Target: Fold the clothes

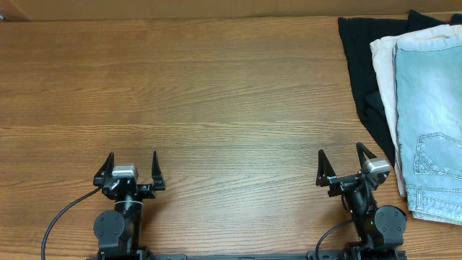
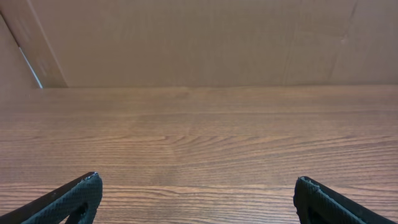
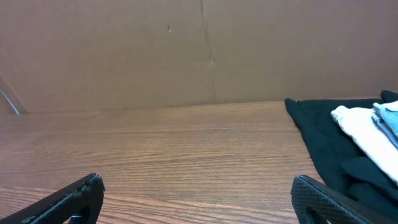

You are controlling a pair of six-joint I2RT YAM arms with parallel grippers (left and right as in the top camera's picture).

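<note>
The denim shorts (image 1: 433, 123) are lying at the far right of the table (image 1: 216, 94), on top of a cream-white garment (image 1: 384, 79), and this one is lying on a black garment (image 1: 357, 50). So the three are making one pile. The shorts are looking flat, with one stitched pocket showing near the front end.

I am judging that the folding is not yet begun. No gripper is touching the cloth. The right gripper (image 1: 339, 150) is resting just beside the pile, near the front edge of the table, with its jaws spread wide and nothing between them. The left gripper (image 1: 133, 155) is sitting well apart from the clothes, on the other side, and it is also spread and empty. Everything is remaining to do: taking the shorts off the pile, laying them on the bare wood and folding them.

Some things are hiding from me. The right edge of the overhead view is cutting off part of the shorts, so I cannot tell whether they are lying open or already doubled. The right wrist view is showing only a small corner of them. The left wrist view is showing only wood and a cardboard wall (image 2: 199, 43).
</note>
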